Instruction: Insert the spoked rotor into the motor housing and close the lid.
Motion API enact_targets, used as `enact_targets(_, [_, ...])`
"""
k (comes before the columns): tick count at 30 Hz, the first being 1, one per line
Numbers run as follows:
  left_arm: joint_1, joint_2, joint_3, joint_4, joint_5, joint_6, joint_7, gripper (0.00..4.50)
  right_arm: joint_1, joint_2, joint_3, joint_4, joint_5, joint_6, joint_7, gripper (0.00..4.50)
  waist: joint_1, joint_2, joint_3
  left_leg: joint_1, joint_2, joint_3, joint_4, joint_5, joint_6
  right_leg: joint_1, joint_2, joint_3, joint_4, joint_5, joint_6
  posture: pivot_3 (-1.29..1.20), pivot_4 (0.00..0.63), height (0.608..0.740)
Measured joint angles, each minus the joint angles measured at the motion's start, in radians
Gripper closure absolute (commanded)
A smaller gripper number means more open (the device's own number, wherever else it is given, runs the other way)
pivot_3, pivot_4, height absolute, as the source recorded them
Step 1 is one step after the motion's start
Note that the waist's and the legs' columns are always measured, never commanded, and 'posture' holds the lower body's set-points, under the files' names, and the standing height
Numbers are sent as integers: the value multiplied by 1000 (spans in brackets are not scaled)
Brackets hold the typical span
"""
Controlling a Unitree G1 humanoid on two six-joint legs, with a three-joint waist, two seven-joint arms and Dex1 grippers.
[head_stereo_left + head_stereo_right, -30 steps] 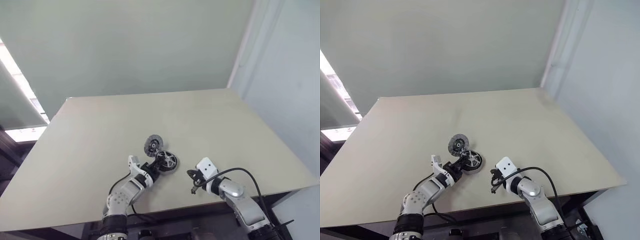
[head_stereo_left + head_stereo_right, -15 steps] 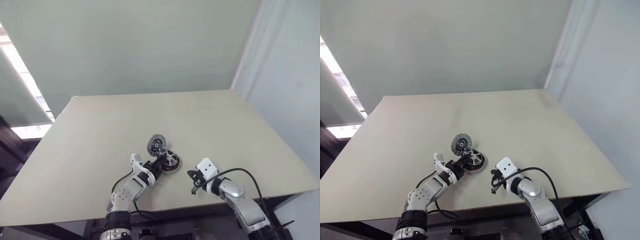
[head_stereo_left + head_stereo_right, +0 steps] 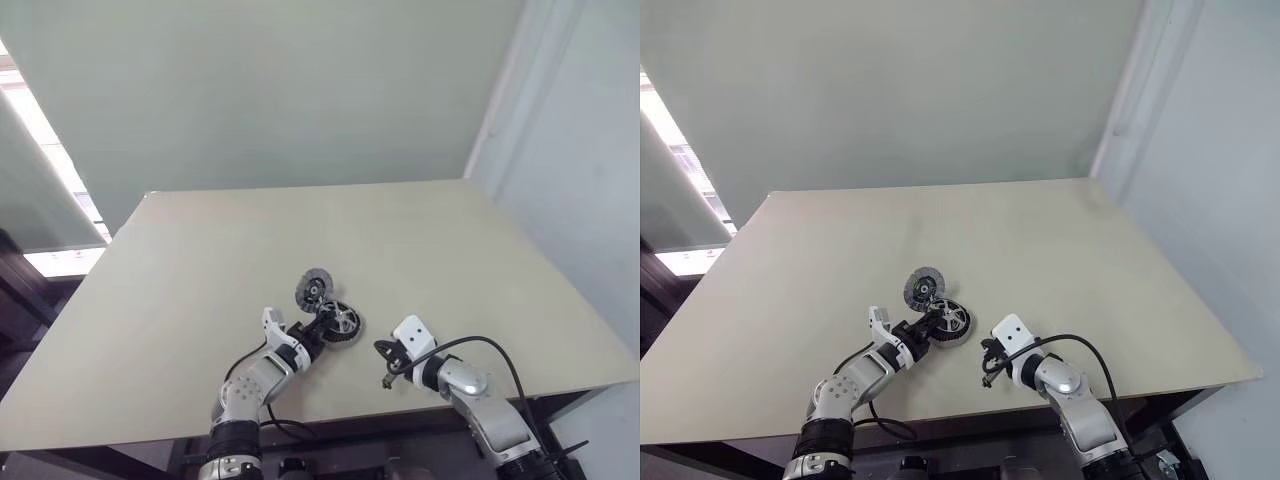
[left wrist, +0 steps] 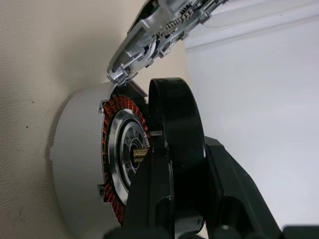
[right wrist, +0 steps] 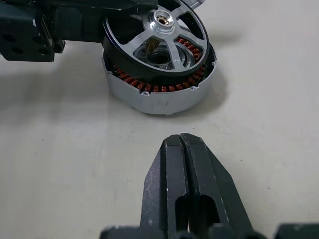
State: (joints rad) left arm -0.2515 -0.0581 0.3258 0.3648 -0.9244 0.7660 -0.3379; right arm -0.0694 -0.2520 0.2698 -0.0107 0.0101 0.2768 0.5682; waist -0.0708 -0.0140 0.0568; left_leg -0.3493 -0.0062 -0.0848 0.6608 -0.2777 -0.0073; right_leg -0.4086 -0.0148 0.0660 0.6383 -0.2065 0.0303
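Lid (image 3: 314, 286) behind housing (image 5: 159, 94) (touching)

We see an evenly lit, fairly bright scene — daylight comes in from a window strip (image 3: 40, 170) at the left edge of the head views, which is blown out to white there. The worktop (image 3: 420, 260) shows no glare, only soft, faint shadows. In the right wrist view a diffuse shadow lies on the worktop around the motor housing (image 5: 159, 94), and the right hand (image 5: 187, 189) in the foreground is slightly soft. The left wrist view is sharp on the copper windings (image 4: 117, 112) — its pale background is featureless.
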Motion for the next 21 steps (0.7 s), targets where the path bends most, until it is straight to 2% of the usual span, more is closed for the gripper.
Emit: enact_targets(21, [-12, -25, 21, 2, 3, 12, 9, 4168, -2, 0, 0, 0, -1, -2, 0, 4500, 1, 0, 0, -1, -1, -1, 1, 0, 0, 0, 0, 0, 0, 0, 0, 0, 0, 740])
